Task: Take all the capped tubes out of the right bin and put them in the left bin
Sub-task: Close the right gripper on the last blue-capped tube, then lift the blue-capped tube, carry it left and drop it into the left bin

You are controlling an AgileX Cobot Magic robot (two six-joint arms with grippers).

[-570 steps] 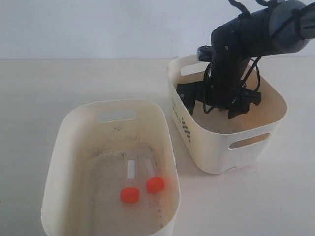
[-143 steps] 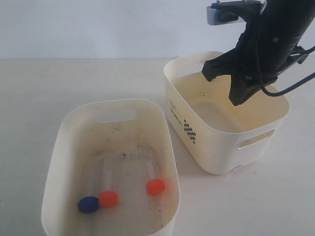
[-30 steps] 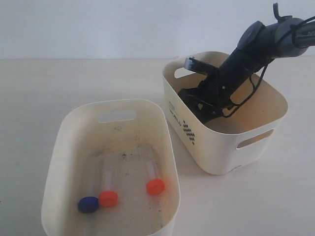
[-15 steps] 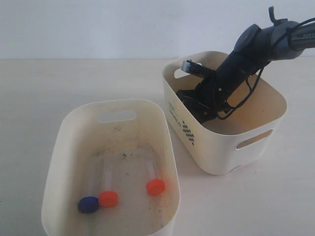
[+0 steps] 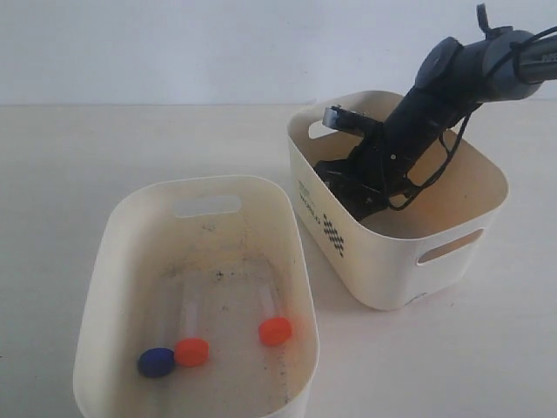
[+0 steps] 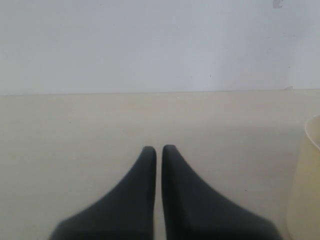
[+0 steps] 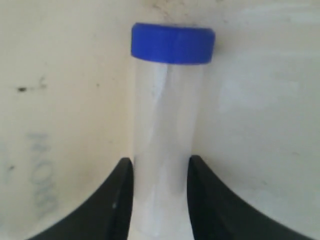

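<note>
In the right wrist view, my right gripper point(image 7: 161, 162) is shut on a clear capped tube point(image 7: 167, 115) with a dark blue cap point(image 7: 173, 43), one finger on each side of its body. The tube lies against the inner wall of the right bin point(image 5: 396, 266), where my right gripper point(image 5: 352, 196) reaches down near the checkered side. The left bin point(image 5: 113, 226) holds three tubes on its speckled floor: one blue-capped point(image 5: 157, 362) and two orange-capped point(image 5: 191, 352) point(image 5: 275, 331). My left gripper point(image 6: 158, 148) is shut on nothing, over bare table.
A cream bin's edge point(image 6: 306, 190) shows at the side of the left wrist view. The pale table point(image 5: 130, 139) surrounds both bins, and a white wall runs behind. The two bins stand close together.
Since 4.8 s ago the right arm came down from above into the right bin. Over the last second it moved a little lower and sideways, and its gripper closed on the tube. The left bin gained a blue-capped tube since 19 s ago.
</note>
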